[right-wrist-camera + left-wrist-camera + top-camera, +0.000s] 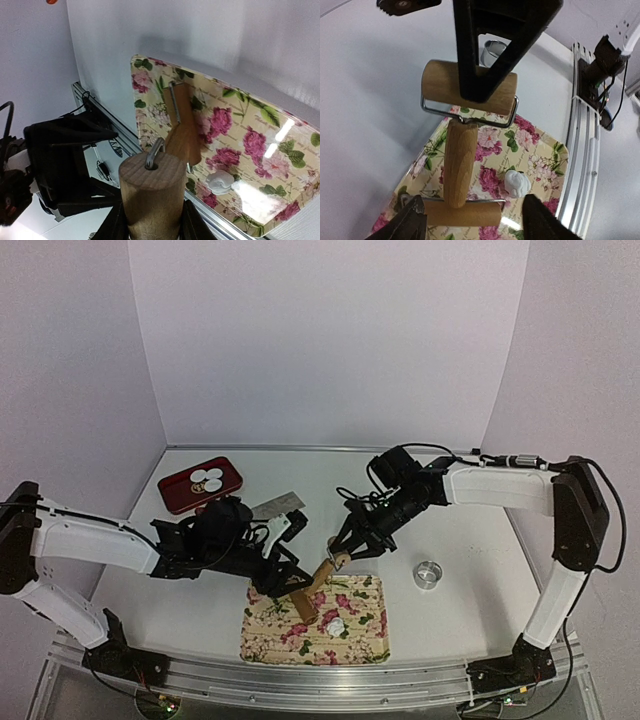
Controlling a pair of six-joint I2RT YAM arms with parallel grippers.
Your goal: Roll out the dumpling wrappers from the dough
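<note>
A small white lump of dough (335, 624) (516, 182) (219, 181) lies on the floral tray (262, 648), right of the wooden roller tool (318, 585). The tool is tilted, with a handle (460, 160) joining two short rollers. My right gripper (341, 558) (152, 227) is shut on the upper roller (437, 82). My left gripper (290, 582) (472, 222) is open, its fingers standing either side of the lower roller (462, 212), which rests low over the tray. Dumpling wrappers (207, 480) lie as round white discs in the red tray (178, 497) at the back left.
A metal ring (429, 573) (495, 49) stands on the table right of the floral tray. A cleaver lies behind my left arm. The table's aluminium rail (582, 150) runs just beyond the tray's near edge.
</note>
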